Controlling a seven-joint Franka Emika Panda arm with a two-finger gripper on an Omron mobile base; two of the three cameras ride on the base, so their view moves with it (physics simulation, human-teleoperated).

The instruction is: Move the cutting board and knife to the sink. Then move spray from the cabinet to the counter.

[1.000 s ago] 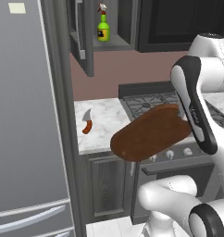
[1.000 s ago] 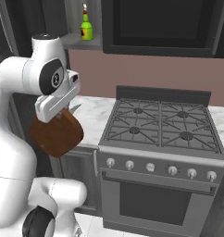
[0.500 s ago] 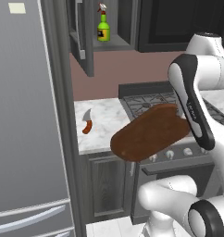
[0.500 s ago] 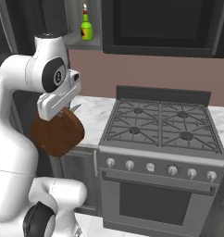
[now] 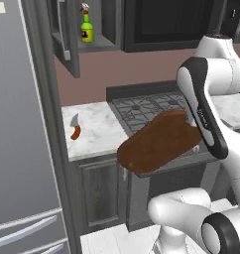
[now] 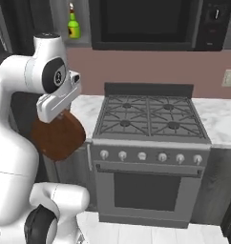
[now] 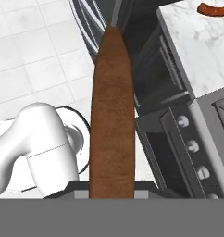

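My gripper [image 6: 63, 113] is shut on one end of the cutting board [image 5: 159, 142], a dark reddish-brown oval held tilted in the air in front of the base cabinets, left of the stove. The hand view looks along the board's thin edge [image 7: 111, 115]. The knife [image 5: 75, 128], with a grey blade and an orange-red handle, lies on the white marble counter [image 5: 99, 130] near the fridge; its handle [image 7: 214, 8] is at the top right of the hand view. The lime-green spray [image 5: 86, 28] stands on the shelf of the open cabinet [image 5: 63, 37]. The sink is out of view.
A grey gas stove [image 6: 150, 120] with front knobs stands right of the counter piece, with more counter [image 6: 218, 119] beyond it. A tall grey fridge [image 5: 23, 129] walls in the left side. A black microwave-like unit [image 6: 146, 24] hangs above the stove. White tiled floor [image 7: 35, 60] lies below.
The whole scene has slid left in both base views, so the base has driven to the right. The cutting board stays in the shut gripper; the knife and spray have kept their places.
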